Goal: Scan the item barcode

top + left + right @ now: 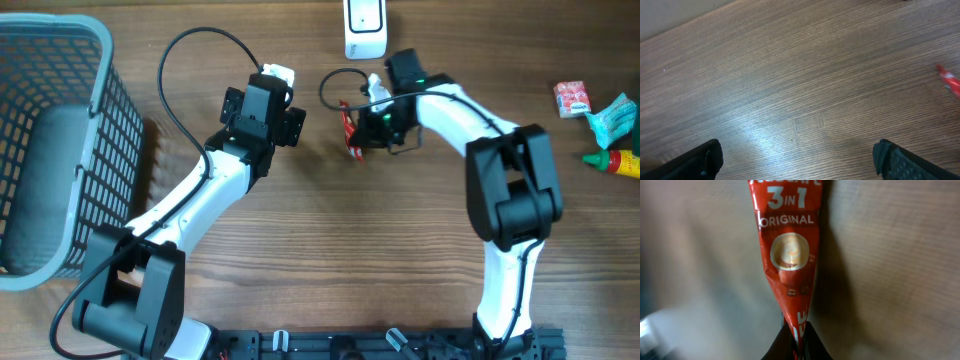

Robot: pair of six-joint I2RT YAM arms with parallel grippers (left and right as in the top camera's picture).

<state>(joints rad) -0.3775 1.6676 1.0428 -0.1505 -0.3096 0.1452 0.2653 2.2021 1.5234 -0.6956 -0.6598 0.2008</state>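
Seemingly halfway: red coffee sachet [790, 255] pinched at its tail by the closed right end effector [797, 341] above the surface [350, 250], near the white scanner [365, 28], left end effector [797, 160] spread wide, empty; barcode yet to be presented.

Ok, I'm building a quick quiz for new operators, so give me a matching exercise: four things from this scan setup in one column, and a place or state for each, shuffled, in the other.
Things:
1. coffee sachet
2. basket
3. scanner
4. left gripper

Places and states:
A. grey, far left of the overhead view
B. jaws wide open above the table
C. pinched by the right gripper, jaws shut
D. white, top edge of the overhead view

Pairs: 1-C, 2-A, 3-D, 4-B
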